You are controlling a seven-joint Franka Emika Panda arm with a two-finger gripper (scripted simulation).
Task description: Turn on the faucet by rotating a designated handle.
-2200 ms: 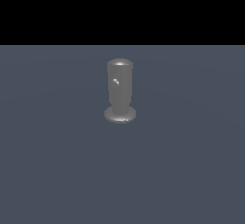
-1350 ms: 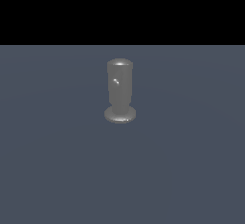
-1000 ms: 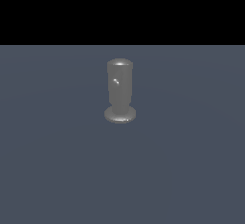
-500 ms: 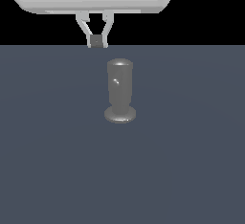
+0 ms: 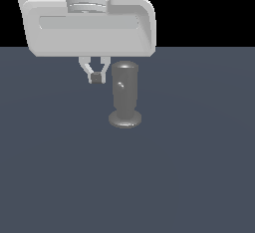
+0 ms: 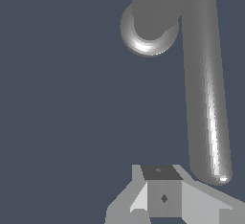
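A: In the exterior view, what differs from half a second ago?

B: The white hand [image 5: 95, 77] now hangs lower, its tips level with the upper part of the faucet [image 5: 124, 95] and just beside it on the exterior view's left. Earlier it sat higher, above the faucet's top. The faucet itself stands in the same spot, upright on its round foot on the dark surface [image 5: 189, 177].

A: And the hand's state?

B: The fingers come together at the tips, with no gap showing between them and nothing gripped. The arm's upper part is cut off by the frame's top edge.

A: Is the handle visible there?

B: No; from that camera I cannot make it out against the cylinder.

A: The wrist view?

B: There the handle [image 6: 206, 98] shows as a long glossy rod with a rounded tip, running out from the faucet [image 6: 150, 22], whose top is cut off by the frame. The hand's [image 6: 162, 194] closed tips sit just beside the rod's rounded end; whether they touch it I cannot tell.
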